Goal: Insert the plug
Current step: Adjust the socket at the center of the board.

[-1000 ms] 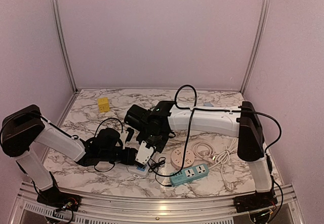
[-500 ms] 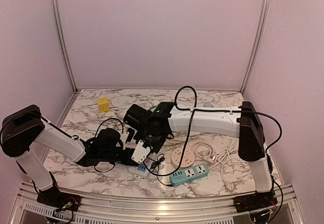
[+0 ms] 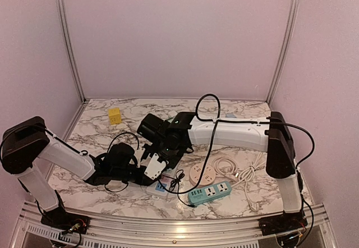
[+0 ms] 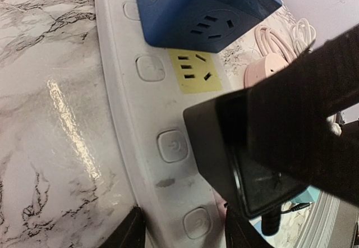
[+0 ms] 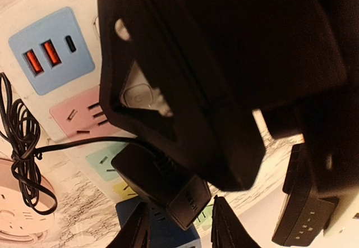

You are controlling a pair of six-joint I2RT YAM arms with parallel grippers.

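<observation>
Top view: marble worktop (image 3: pixel 84 130), lilac walls (image 3: pixel 179 35), metal corner posts. The left tool (image 3: pixel 152 171) and right tool (image 3: pixel 164 157) meet at lower middle of the frame, over the white power strip (image 3: pixel 159 189). This view shows the teal power strip (image 3: pixel 210 193) and round pink socket (image 3: pixel 202 175) at lower right of centre. The coiled white cable (image 3: pixel 230 166) lies beside them and the yellow cube (image 3: pixel 114 115) sits well apart at upper left.

Left wrist: the white power strip (image 4: pixel 140 119) runs top to bottom of the frame. A blue cube adapter (image 4: pixel 207 7) sits on it at the top, with the yellow socket (image 4: pixel 193 71) just below. The black plug (image 4: pixel 224 141), hidden in the top view, is a big block at right centre over the strip. The left tool (image 4: pixel 182 234) is at the bottom edge, partly closed, one finger on each side of the strip, clamping it.

Right wrist: the strip's blue USB panel (image 5: pixel 50 51) is at upper left, with its pink socket (image 5: pixel 84 116) under that. The black plug (image 5: pixel 162 183) at lower centre lies over the green socket (image 5: pixel 101 161). Its long axis runs upper left to lower right, and its cord (image 5: pixel 73 144) leaves the upper-left end toward the left edge. Can't tell if it is fully seated. The right tool (image 5: pixel 179 228) is at the bottom, fingers a little apart with the plug's lower end between them. Can't tell if they grip it. A large black shape fills the upper right.
</observation>
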